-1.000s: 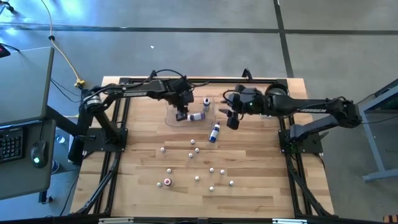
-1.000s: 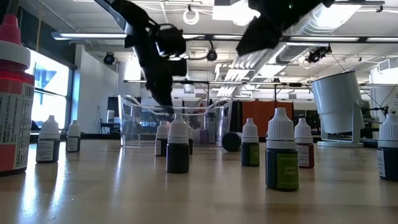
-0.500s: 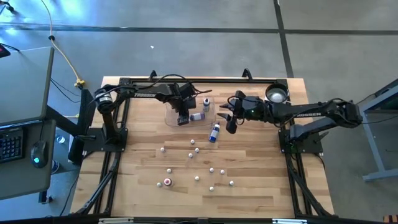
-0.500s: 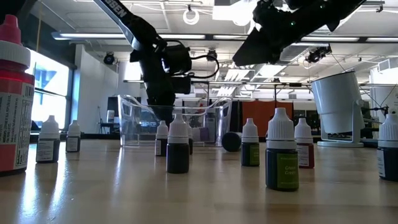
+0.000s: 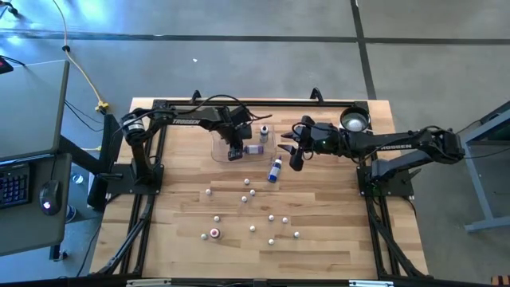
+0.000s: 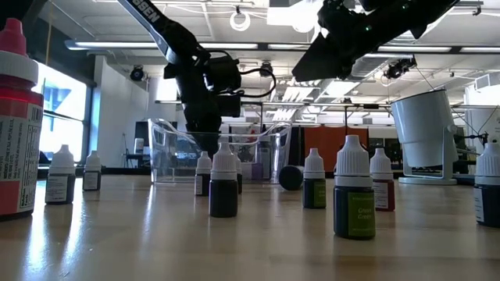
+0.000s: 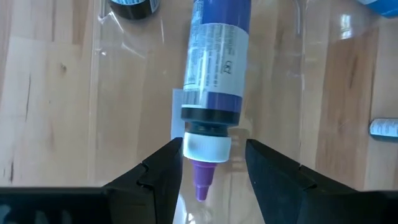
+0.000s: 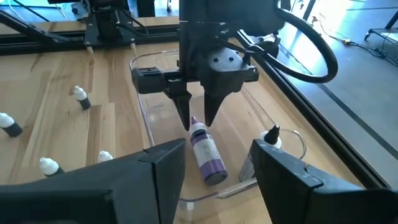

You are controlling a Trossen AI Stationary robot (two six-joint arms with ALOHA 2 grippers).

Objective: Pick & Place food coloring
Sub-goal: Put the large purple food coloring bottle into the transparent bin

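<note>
- Left gripper [image 5: 233, 151] is down inside the clear tray [image 5: 219, 154], fingers spread apart with nothing clamped between them.
- Between those fingers lies the purple bottle [image 7: 215, 68], flat on the tray floor, its purple nozzle pointing toward the wrist; the fingers [image 7: 163, 171] sit either side of its white collar without clearly touching it.
- A black-capped bottle [image 5: 264, 131] stands upright at the tray's far side.
- Right gripper [image 5: 294, 155] hovers just beside the tray, above the table, fingers apart and empty.
- A blue bottle [image 5: 275, 169] lies on the wood just outside the tray, near the right gripper.
- The small food coloring bottles [image 5: 253, 192] stand scattered over the near half of the table [image 5: 175, 207], well apart from both grippers.
</note>
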